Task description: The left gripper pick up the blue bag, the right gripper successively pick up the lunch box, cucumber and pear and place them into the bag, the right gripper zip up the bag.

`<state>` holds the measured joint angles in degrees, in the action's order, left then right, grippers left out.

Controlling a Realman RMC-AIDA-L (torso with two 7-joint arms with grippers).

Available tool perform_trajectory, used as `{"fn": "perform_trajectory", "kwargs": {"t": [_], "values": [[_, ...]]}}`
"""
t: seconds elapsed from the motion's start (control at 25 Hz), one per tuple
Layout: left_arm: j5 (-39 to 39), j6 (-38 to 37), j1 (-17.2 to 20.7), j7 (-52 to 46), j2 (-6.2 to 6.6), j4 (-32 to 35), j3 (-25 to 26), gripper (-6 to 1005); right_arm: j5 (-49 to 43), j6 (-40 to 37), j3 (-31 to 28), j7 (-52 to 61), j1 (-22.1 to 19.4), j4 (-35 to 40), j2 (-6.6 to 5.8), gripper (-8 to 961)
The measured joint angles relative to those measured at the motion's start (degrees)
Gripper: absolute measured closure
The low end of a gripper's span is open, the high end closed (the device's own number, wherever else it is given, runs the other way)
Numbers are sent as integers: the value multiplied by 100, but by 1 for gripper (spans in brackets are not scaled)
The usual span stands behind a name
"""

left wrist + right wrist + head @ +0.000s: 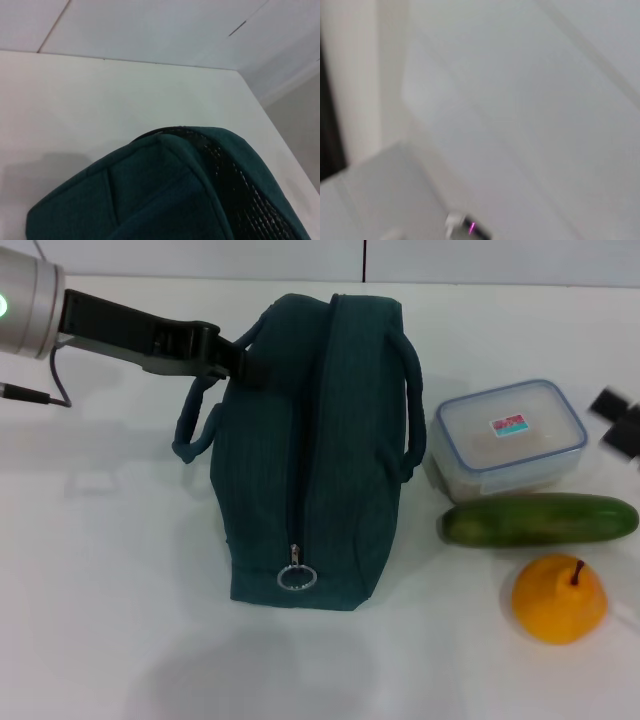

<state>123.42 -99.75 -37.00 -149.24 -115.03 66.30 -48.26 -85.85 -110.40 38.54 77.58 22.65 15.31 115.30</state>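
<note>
Dark teal-blue soft fabric bag (315,440) at centre of white table (100,590). Clear rectangular plastic lunch box (510,437) just right of it; long dark green cucumber (540,519) directly before box; orange-yellow pear (558,598) nearest, before cucumber.

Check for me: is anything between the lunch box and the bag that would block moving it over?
Nothing stands in the gap: the lunch box sits just right of the blue bag on bare table. The bag's zipper looks closed, though, so there is no opening yet. The left gripper is at the bag's far-left handle.
</note>
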Motion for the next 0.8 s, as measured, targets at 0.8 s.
{"fn": "perform_trajectory", "kwargs": {"t": [0.8], "values": [[-73,130,54,145,-219,-118,447,938,121,3027,-2078,1793,-129,-1367,6,97]]}}
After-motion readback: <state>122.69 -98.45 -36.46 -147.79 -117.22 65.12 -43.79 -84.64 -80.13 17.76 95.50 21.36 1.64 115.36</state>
